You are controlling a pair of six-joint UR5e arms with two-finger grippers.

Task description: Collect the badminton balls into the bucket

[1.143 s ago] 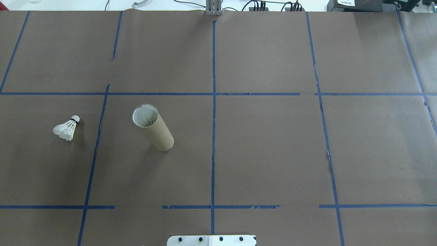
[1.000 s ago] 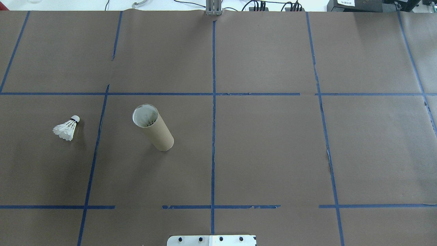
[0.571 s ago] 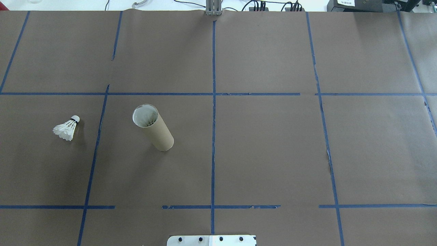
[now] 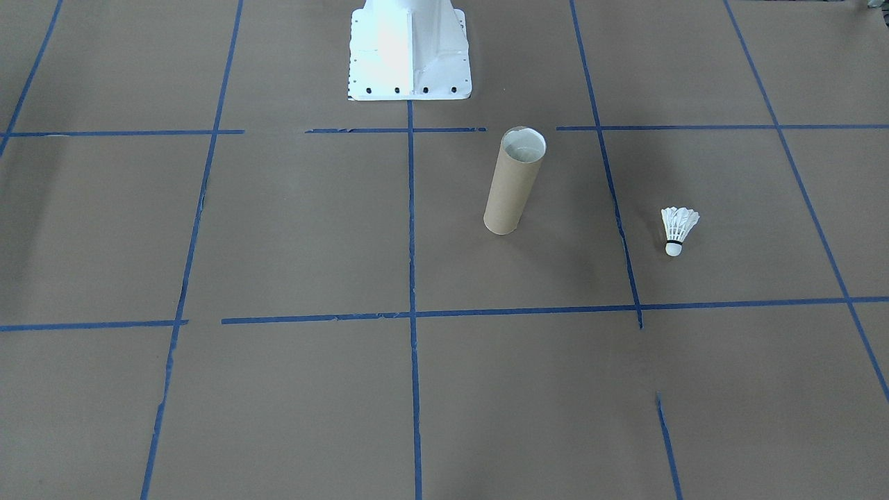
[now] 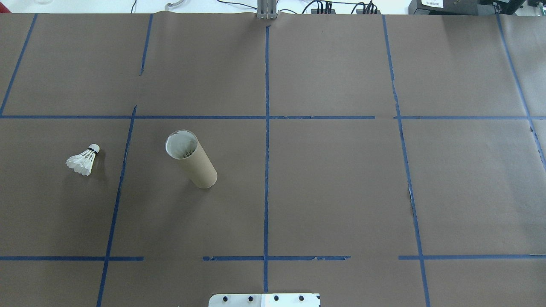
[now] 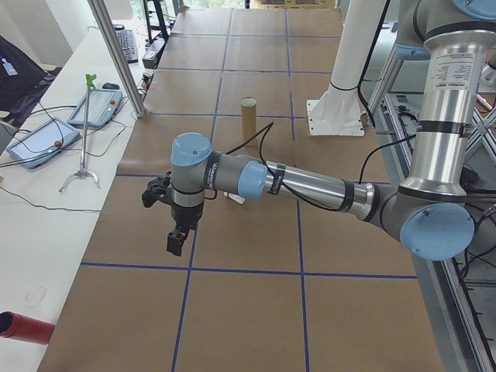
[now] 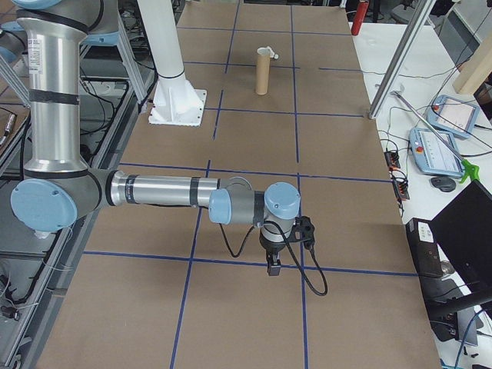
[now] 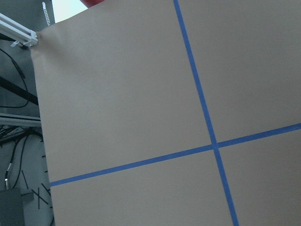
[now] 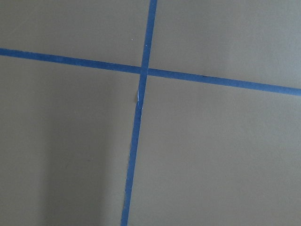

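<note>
1. A brown paper cover (image 5: pixel 332 187) lies over the table; blue tape lines (image 5: pixel 266 170) cross it in a grid.
2. Beyond the cover's far edge, a grey metal post (image 5: pixel 267 9) stands at the middle tape line; black cables (image 5: pixel 324 6) lie just right of that post.
3. In the exterior right view, a side bench beside the cover carries two teach pendants (image 7: pixel 450 115); a computer mouse (image 7: pixel 443 183) lies near them.
4. In the exterior left view, a red cylinder (image 6: pixel 23 328) lies on the bench off the cover's near corner.
</note>
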